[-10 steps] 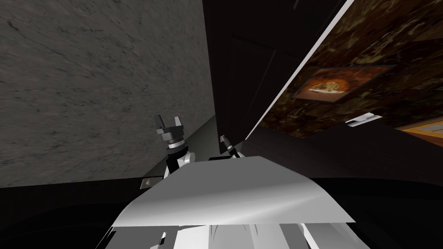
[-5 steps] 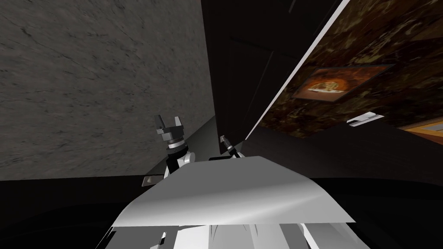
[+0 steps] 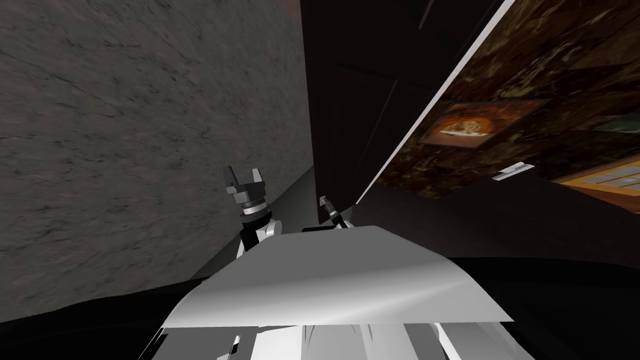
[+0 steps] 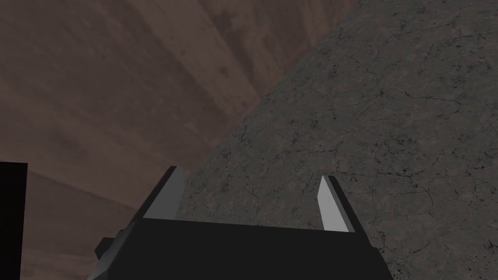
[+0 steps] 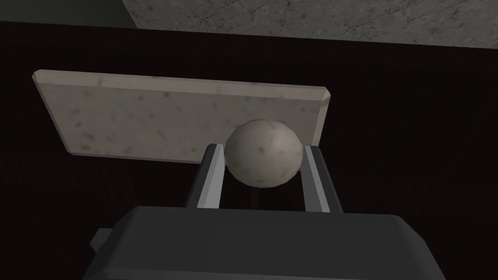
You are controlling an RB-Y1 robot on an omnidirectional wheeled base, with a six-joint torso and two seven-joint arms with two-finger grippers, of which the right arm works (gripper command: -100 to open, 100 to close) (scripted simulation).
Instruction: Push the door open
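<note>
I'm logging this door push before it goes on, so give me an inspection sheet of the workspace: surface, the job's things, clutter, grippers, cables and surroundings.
Surface: dark door, flat, close in front of the right hand.
Job's things: round pale knob on a pale rectangular plate fixed to the door.
Clutter: nothing seen.
Grippers: right gripper shut on the knob, one finger against each side; left gripper open and empty, raised to the left of the door.
Cables: nothing seen.
Surroundings: grey stone-look wall left of the door; brown mottled wall with a framed picture to its right.
</note>
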